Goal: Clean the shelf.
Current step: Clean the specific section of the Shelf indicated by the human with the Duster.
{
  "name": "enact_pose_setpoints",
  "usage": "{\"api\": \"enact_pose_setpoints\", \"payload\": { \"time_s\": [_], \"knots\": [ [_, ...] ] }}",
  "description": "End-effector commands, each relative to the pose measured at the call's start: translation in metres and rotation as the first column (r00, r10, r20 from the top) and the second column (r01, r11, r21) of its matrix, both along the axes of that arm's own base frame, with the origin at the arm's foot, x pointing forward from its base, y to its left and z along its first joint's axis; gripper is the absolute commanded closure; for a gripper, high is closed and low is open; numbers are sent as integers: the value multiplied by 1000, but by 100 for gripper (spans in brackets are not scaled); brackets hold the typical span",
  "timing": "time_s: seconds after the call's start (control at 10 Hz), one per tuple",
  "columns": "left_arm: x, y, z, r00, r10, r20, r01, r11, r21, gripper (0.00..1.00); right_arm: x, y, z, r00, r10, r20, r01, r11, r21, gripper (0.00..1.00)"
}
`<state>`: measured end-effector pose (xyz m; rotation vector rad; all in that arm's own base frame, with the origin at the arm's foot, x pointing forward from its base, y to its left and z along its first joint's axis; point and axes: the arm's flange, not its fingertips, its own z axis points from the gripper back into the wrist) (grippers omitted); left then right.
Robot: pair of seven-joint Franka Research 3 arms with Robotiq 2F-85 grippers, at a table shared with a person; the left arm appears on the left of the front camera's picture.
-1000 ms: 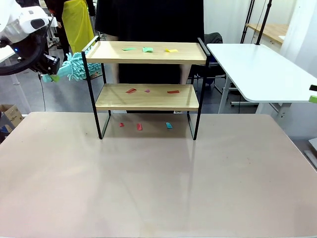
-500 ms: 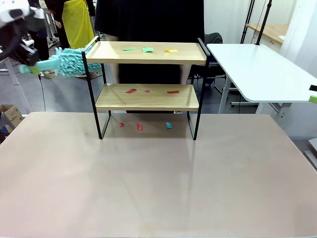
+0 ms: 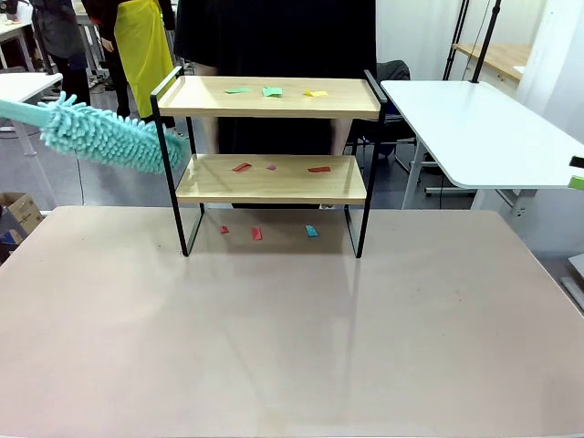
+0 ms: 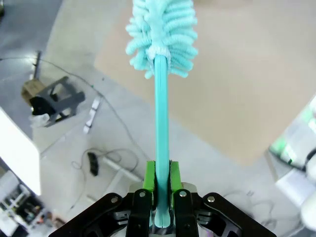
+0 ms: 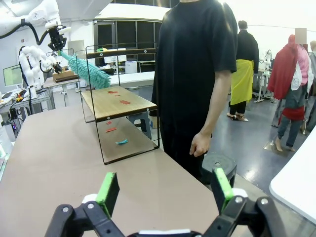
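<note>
The shelf (image 3: pixel 210 97) sits upper middle of the front frame, at the far end of the table (image 3: pixel 274 347), with a person (image 3: pixel 274 36) in black right behind it. There are little paper scraps (image 3: pixel 271 91) on the top board, more on the lower one and on the table underneath. At the bottom of its wrist frame the left gripper (image 4: pixel 162 174) is clamped tight on the handle of a teal duster (image 3: pixel 114 140). In the front frame the fluffy head pokes in from the upper left, tip at the shelf's left post between the two boards. The right gripper (image 5: pixel 165 190) is spread wide with nothing in it, at the bottom of its own frame.
</note>
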<state>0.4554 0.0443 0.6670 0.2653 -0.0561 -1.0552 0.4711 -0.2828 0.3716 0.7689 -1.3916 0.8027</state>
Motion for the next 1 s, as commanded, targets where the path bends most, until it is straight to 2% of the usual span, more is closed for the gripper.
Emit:
{"api": "enact_pose_setpoints", "payload": {
  "time_s": [0.0, 0.2, 0.5, 0.6, 0.7, 0.8, 0.9],
  "knots": [
    [-18, 4, 11, 969, -230, -87, 244, 949, 201, 86, -1, 4, 7, 1000, -8, -25, 8, 1000, -12, 0],
    [-43, 4, 17, 915, -364, -173, 397, 888, 232, 86, -1, 4, 7, 1000, -8, -25, 8, 1000, -12, 0],
    [-76, -13, 16, 779, -591, -211, 618, 780, 98, 86, -1, 4, 7, 1000, -8, -25, 8, 1000, -12, 0],
    [-86, -23, 10, 726, -646, -237, 681, 723, 116, 86, -1, 4, 7, 1000, -8, -25, 8, 1000, -12, 0],
    [-95, -37, 6, 700, -667, -255, 705, 702, 98, 86, -1, 4, 7, 1000, -8, -25, 8, 1000, -12, 0],
    [-100, -48, 0, 686, -673, -278, 722, 678, 140, 86, -1, 4, 7, 1000, -8, -25, 8, 1000, -12, 0],
    [-100, -66, -3, 673, -673, -307, 730, 672, 128, 86, -1, 4, 7, 1000, -8, -25, 8, 1000, -12, 0]
  ]
}}
